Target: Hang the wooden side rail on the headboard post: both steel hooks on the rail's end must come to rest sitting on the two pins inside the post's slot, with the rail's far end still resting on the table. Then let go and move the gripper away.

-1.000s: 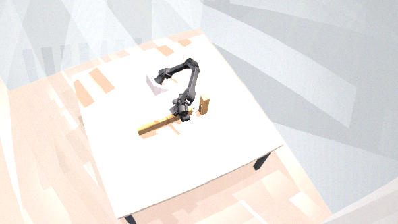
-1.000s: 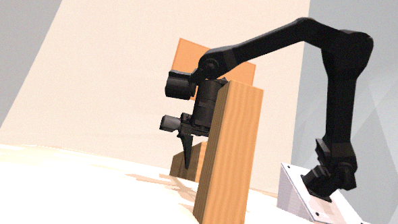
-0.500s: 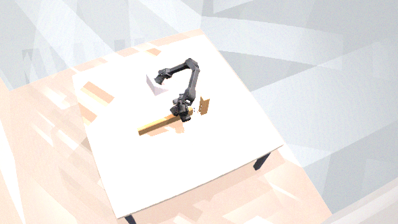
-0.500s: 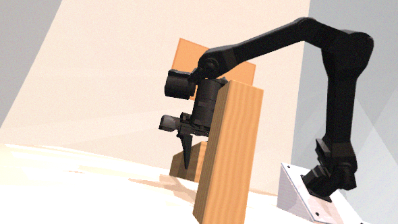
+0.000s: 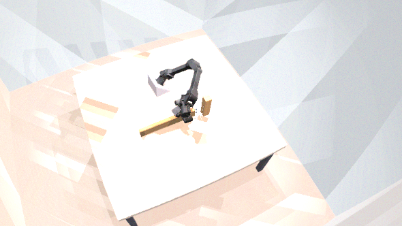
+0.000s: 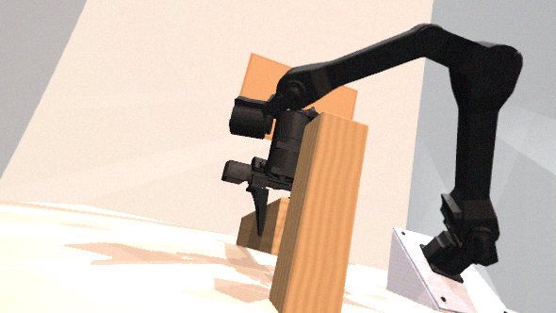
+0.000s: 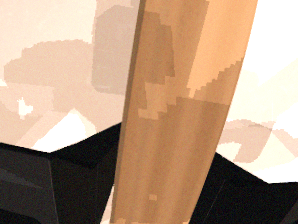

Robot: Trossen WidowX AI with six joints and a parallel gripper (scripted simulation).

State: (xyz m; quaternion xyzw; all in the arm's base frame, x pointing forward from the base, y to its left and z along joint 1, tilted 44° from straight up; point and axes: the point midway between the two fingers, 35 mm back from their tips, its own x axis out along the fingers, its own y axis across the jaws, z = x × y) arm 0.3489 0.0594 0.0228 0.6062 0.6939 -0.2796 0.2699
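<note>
The wooden side rail (image 5: 160, 126) (image 6: 249, 232) (image 7: 170, 130) slants across the table, its far end low at the table. Its near end points to the headboard post, with small bright hooks (image 5: 195, 110) just beyond the wood. A narrow gap seems to part them from the post. The post (image 5: 206, 106) (image 6: 325, 212) stands upright; its slot and pins cannot be made out. My gripper (image 5: 182, 117) (image 6: 273, 230) (image 7: 152, 133) is shut on the rail near its hook end, one finger on each side. In the exterior view the post hides the hooks and one finger.
The arm's pale wedge-shaped base (image 5: 157, 86) (image 6: 410, 273) stands behind the rail and post. The arm arches above the table from that base to the rail. An orange panel (image 6: 259, 73) shows in the background of the exterior view. The table (image 5: 170, 170) carries patchy shadows.
</note>
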